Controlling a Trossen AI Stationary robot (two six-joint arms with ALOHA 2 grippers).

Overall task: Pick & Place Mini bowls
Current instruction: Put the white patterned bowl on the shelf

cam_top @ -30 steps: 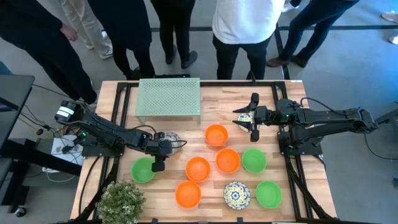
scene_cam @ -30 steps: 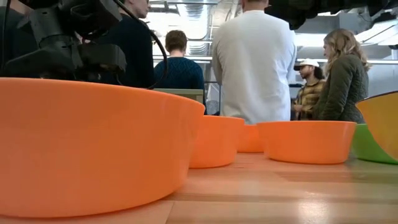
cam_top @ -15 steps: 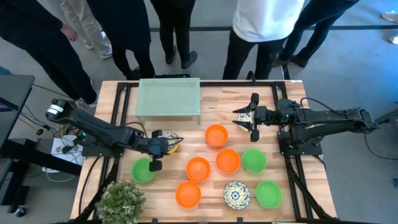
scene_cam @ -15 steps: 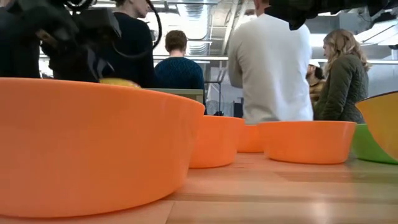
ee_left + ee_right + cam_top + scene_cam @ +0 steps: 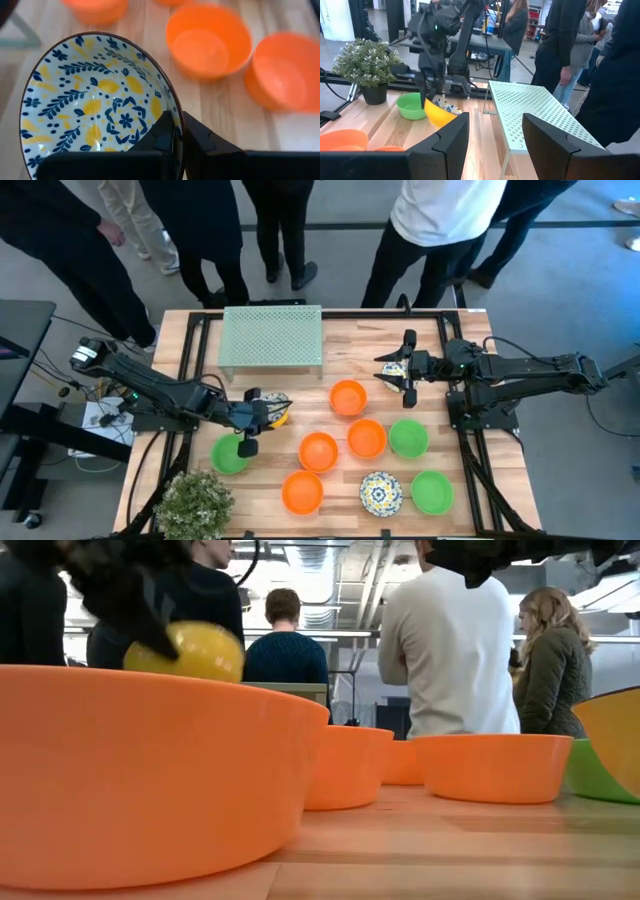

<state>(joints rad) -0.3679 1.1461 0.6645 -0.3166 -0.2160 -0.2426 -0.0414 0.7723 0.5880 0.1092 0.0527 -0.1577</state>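
My left gripper (image 5: 262, 416) is over the table's left middle, shut on a white bowl with a blue-yellow floral inside (image 5: 95, 107) and a yellow outside (image 5: 188, 650). That bowl also shows in the right wrist view (image 5: 440, 115). On the table stand several orange bowls (image 5: 348, 397), three green bowls (image 5: 230, 454) and one floral bowl (image 5: 380, 493). My right gripper (image 5: 390, 370) is open (image 5: 495, 135) near the far right. Another floral bowl (image 5: 393, 369) shows at its fingers from above. They do not touch it. My left gripper holds the floral bowl by its rim (image 5: 171, 107), one finger (image 5: 165, 135) inside the bowl and one (image 5: 202, 145) outside. The fingers come from above, slanting down. The bowl is lifted clear of the table and tilted, its yellow underside turned toward the near edge.
A pale green perforated rack (image 5: 271, 338) stands at the far edge. A potted plant (image 5: 195, 502) sits at the near left corner. Several people stand beyond the far edge. There is bare wood between the rack and the bowls.
My left gripper has risen with the floral bowl. The bowl has come off the table and tipped up, so its yellow underside now shows in the low view. My right arm has kept still.
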